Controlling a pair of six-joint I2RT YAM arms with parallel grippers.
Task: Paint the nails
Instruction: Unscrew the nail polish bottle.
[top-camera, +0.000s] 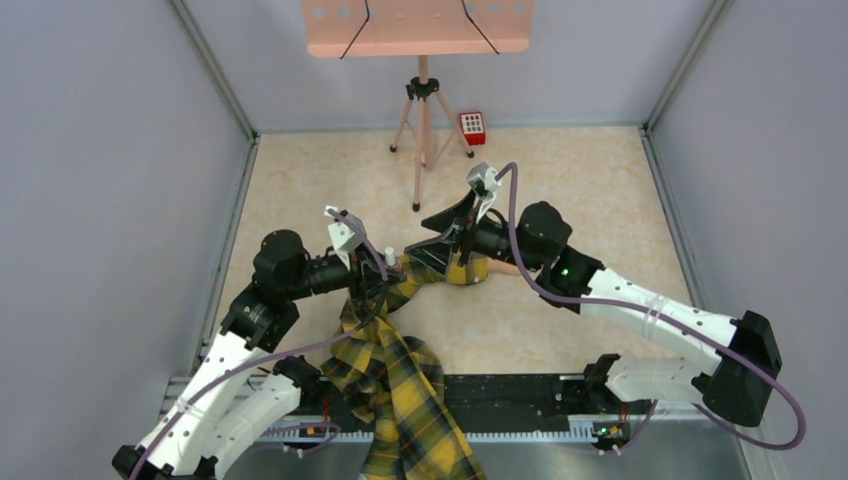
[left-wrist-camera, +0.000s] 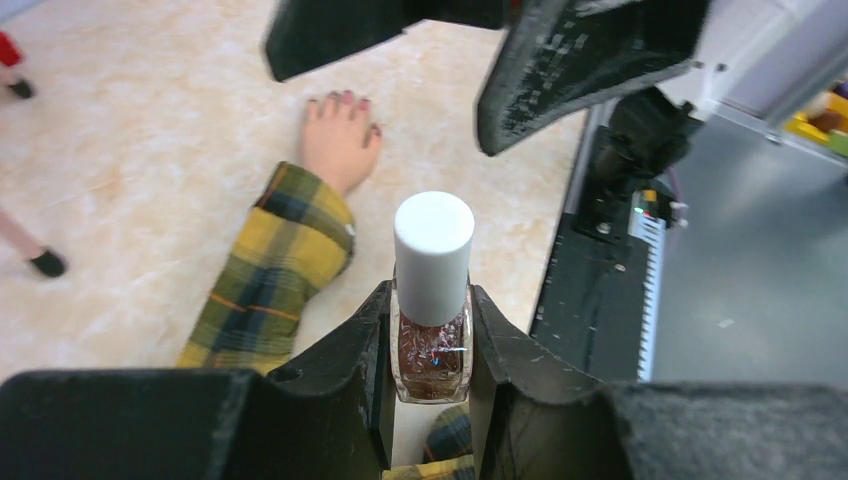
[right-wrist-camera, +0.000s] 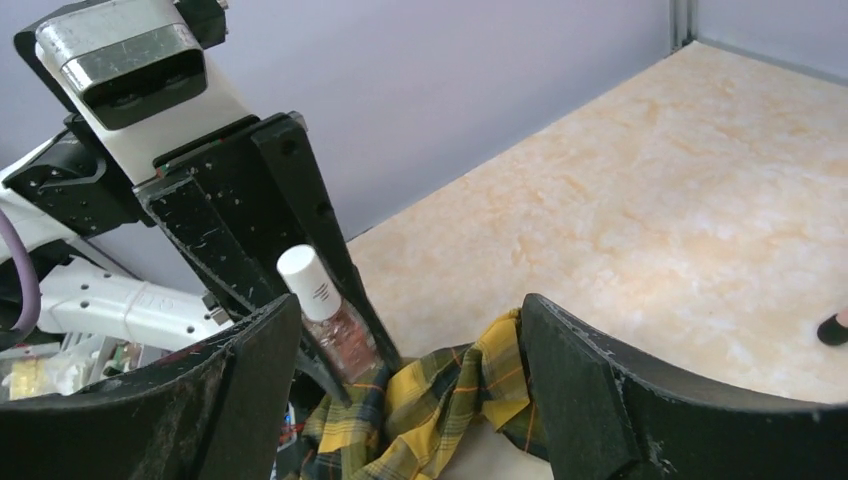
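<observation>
- Grey-lilac walls (top-camera: 100, 200) close in a beige marbled table (top-camera: 600, 180). At its far edge stands a tripod (top-camera: 423, 120) carrying a pink board (top-camera: 418, 25).
- A yellow-black plaid sleeve (top-camera: 400, 390) runs from the near edge up to the middle of the table, where both arms meet.
- The right gripper (right-wrist-camera: 408, 303) has its jaws spread wide and grips nothing. It hangs just above the bottle, with the cap close to one of its fingers.
- The left gripper (left-wrist-camera: 430, 310) is clamped on the glass body of a nail polish bottle (left-wrist-camera: 432, 345), holding it upright over the sleeve.
- The pale mannequin hand (left-wrist-camera: 338, 135) lies flat on the table at the sleeve's end, beyond the bottle and apart from both grippers.
- The white cap (left-wrist-camera: 433, 245) sits on the bottle, and no brush is out.
- The nails (left-wrist-camera: 345, 97) lie at the far tips of the mannequin's fingers and already look dark red.
- Judgement: the work is at the bottle, not at the fingers.
- If painting goes on, the right jaws need to centre on the cap, close, twist it free and lift straight up. The left grip has to keep the bottle from turning.
</observation>
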